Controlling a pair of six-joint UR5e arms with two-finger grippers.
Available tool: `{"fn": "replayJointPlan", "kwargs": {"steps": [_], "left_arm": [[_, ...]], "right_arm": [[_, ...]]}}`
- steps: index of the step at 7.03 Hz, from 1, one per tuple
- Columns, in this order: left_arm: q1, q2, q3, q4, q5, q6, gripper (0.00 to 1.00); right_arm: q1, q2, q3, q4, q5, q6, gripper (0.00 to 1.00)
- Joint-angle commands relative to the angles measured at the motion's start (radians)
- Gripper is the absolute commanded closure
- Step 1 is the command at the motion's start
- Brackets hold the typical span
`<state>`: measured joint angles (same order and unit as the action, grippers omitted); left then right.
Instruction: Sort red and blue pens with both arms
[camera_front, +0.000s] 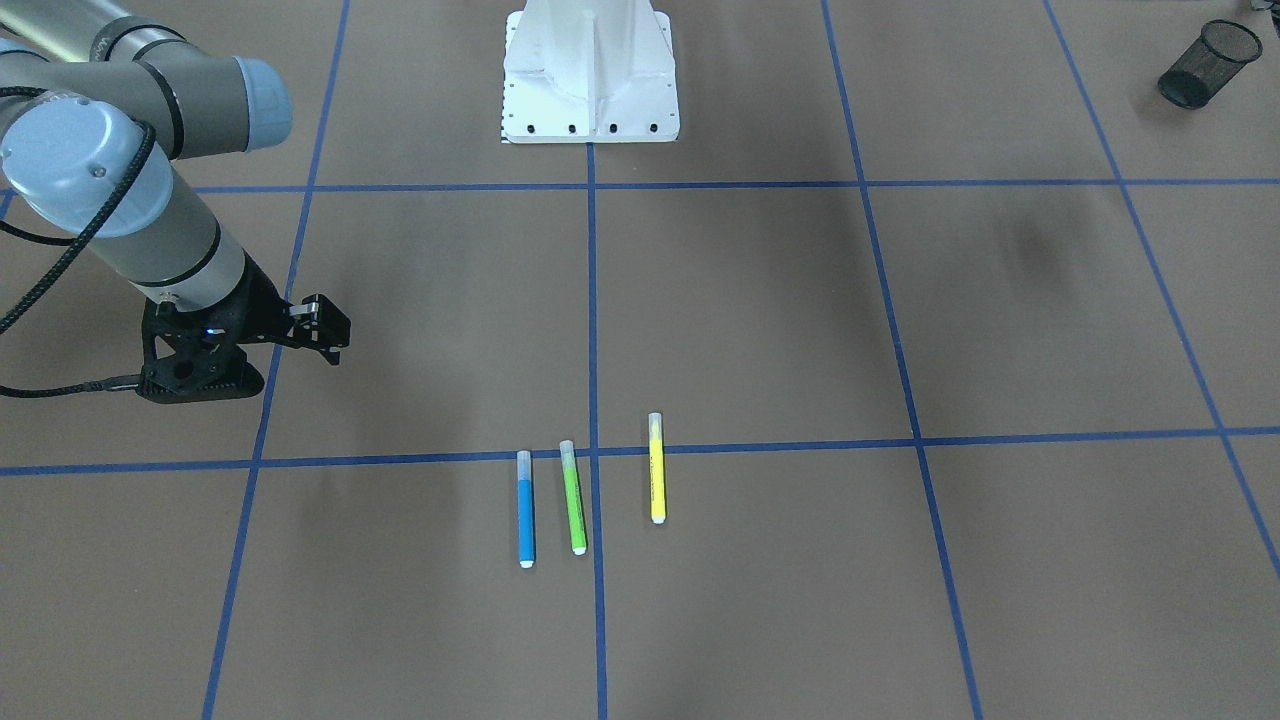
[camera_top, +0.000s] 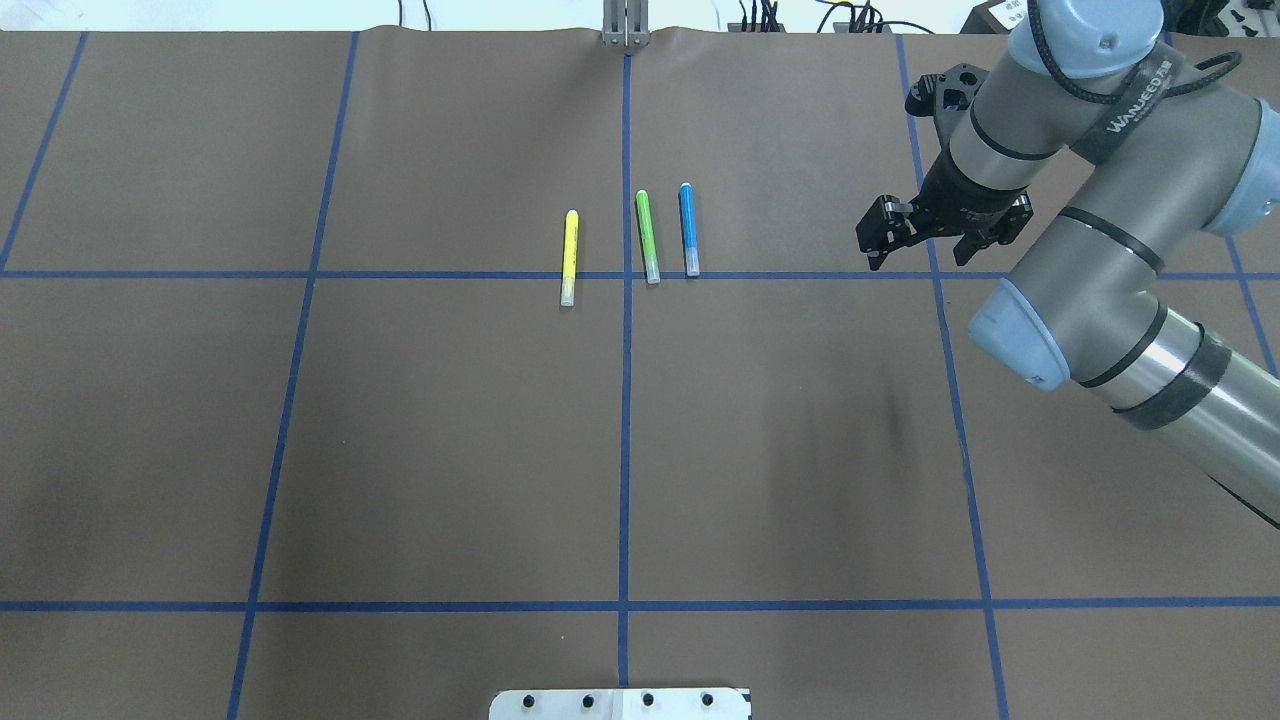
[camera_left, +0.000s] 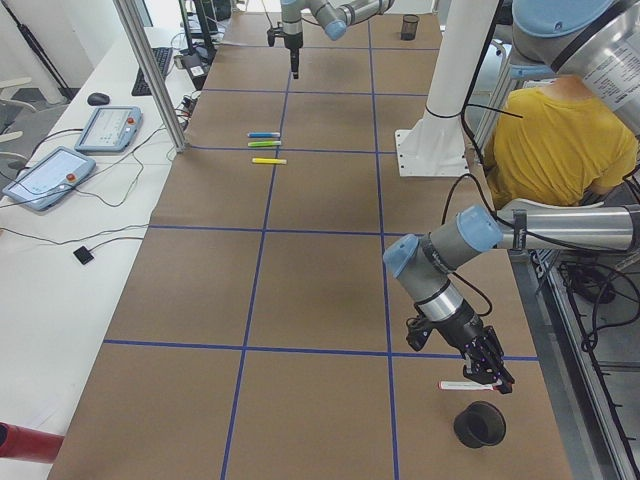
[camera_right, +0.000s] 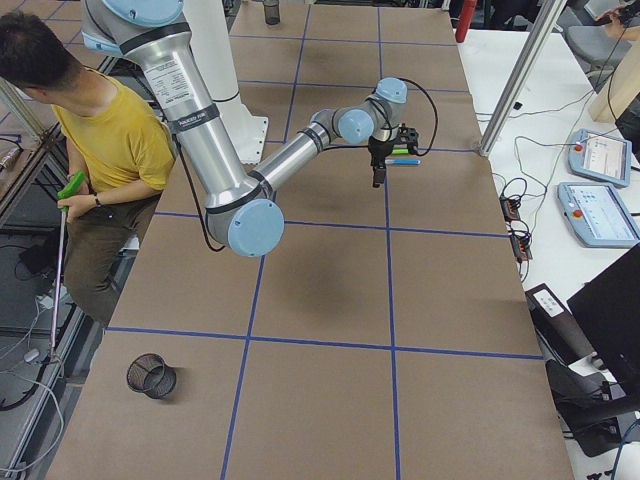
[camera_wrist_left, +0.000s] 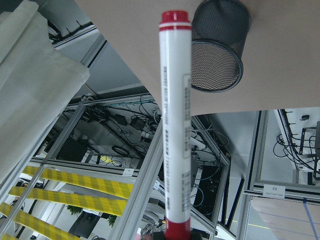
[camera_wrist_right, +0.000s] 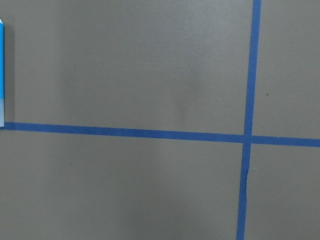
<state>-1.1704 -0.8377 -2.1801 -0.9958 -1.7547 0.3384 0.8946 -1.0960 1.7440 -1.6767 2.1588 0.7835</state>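
The blue pen lies on the brown table next to a green and a yellow marker; it also shows at the left edge of the right wrist view. My right gripper hangs above the table to the right of the blue pen, open, with nothing between its fingers. The red pen, white-barrelled with red ends, sticks out of my left gripper, which is shut on its end. It hovers beside the black mesh cup.
The green marker and the yellow marker lie parallel to the blue pen. The white robot base stands at mid-table. A person in a yellow shirt sits beside the table. Tablets rest on a side bench.
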Motion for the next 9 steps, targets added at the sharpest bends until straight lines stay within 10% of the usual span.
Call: {"fn": "replayJointPlan", "kwargs": {"steps": [1, 9], "left_arm": [[0.001, 0.006, 0.081, -0.046, -0.049, 0.014, 1.00], [0.000, 0.077, 0.330, -0.271, -0.261, 0.197, 1.00]], "right_arm": [[-0.012, -0.011, 0.018, 0.000, -0.016, 0.000, 0.00], [-0.052, -0.076, 0.045, 0.113, -0.036, 0.017, 0.00]]}}
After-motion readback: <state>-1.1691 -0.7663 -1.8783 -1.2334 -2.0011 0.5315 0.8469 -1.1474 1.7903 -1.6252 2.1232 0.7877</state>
